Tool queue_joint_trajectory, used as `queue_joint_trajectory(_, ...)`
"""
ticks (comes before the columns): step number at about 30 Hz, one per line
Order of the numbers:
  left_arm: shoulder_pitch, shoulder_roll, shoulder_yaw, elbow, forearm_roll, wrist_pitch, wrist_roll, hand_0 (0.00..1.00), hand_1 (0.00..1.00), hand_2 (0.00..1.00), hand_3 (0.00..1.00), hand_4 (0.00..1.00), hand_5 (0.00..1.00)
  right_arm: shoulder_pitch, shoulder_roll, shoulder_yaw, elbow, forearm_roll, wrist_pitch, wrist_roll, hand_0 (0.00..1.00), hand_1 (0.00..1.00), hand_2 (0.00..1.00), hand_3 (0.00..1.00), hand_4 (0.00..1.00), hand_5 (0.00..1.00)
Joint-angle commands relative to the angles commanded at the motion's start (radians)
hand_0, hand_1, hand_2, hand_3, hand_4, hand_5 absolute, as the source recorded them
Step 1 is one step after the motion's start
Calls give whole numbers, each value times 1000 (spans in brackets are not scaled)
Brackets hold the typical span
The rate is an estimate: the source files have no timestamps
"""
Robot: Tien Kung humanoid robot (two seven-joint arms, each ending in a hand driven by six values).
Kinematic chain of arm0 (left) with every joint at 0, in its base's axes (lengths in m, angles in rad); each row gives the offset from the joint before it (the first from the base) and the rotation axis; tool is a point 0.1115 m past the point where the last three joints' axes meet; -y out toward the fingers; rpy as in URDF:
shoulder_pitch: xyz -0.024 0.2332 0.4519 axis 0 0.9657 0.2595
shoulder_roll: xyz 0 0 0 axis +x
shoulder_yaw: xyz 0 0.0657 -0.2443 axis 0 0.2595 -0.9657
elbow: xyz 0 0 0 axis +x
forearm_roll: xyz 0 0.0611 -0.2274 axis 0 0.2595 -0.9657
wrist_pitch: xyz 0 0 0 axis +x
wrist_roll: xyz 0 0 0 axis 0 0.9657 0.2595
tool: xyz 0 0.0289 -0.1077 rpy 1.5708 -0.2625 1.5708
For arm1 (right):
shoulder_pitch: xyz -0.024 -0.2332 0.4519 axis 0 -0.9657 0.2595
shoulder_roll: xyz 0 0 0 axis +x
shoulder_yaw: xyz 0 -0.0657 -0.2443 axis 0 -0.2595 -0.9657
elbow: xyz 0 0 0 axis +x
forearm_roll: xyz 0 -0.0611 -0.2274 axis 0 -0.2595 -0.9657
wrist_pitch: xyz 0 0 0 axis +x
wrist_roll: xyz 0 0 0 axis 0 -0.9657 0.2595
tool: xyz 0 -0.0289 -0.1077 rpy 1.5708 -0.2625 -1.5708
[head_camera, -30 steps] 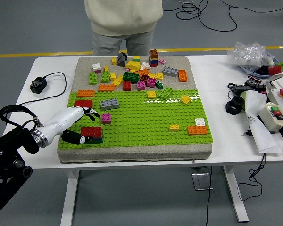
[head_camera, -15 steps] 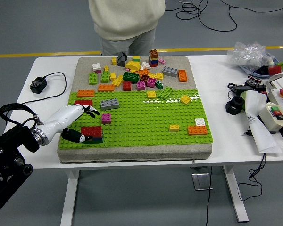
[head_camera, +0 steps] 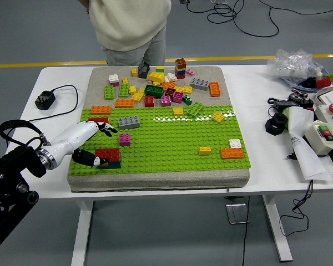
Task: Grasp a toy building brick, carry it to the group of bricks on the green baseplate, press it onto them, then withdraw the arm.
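My left hand [head_camera: 97, 145] lies over the near left corner of the green baseplate [head_camera: 172, 141], fingers spread and holding nothing. Its thumb [head_camera: 90, 160] rests against the left side of a red brick [head_camera: 107, 154] stacked on dark bricks at that corner. Its fingertips [head_camera: 107, 129] point toward a red brick [head_camera: 98, 120] and a grey brick [head_camera: 129, 122]. A pink brick [head_camera: 125, 138] sits just right of the hand. Many loose bricks [head_camera: 161, 88] are heaped on the beige pad [head_camera: 211, 75] behind the baseplate. The right arm is out of view.
A person in a cream top [head_camera: 130, 27] stands at the far side, hands unseen. A black charger [head_camera: 45, 100] with cable lies far left. Yellow [head_camera: 205, 150], white [head_camera: 235, 143] and orange [head_camera: 232, 153] bricks sit near right. Tools, paper and a control box [head_camera: 324, 136] crowd the right.
My left hand has drawn back slightly toward the left edge. The person at the far side has shifted to the left.
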Motion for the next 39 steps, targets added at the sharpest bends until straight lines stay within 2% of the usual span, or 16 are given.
queue_joint_trajectory(6,2,3,-3,-9,-6,-7,-1,895,784,708,764,880,92,-2,0,1,0,0,0,0,767,714,766,769,966,702)
queue_joint_trajectory(16,36,29,-41,-114,-23,-44,4,896,785,710,763,881,92,-5,0,3,0,-2,1,0,766,714,766,769,966,702)
queue_joint_trajectory(23,69,49,-57,-154,-6,-78,17,904,795,735,743,897,103,-7,1,3,0,-2,1,0,767,714,766,768,965,702)
queue_joint_trajectory(24,71,51,-58,-156,-4,-83,18,936,838,818,661,931,183,-7,1,3,0,-3,1,0,767,713,766,767,965,702)
queue_joint_trajectory(29,81,56,-64,-157,14,-114,23,936,838,818,661,931,183,-8,2,4,0,-4,2,0,767,713,766,767,965,702)
queue_joint_trajectory(30,84,57,-65,-156,15,-122,25,953,865,865,611,950,288,-8,2,4,0,-3,1,0,767,714,766,768,965,702)
queue_joint_trajectory(34,92,62,-67,-163,20,-144,30,953,865,865,611,950,288,-10,2,4,0,-3,2,-1,767,714,766,768,965,702)
queue_joint_trajectory(39,102,69,-72,-176,21,-152,32,965,888,892,583,957,310,-11,2,5,0,-4,2,-2,766,714,766,767,965,702)
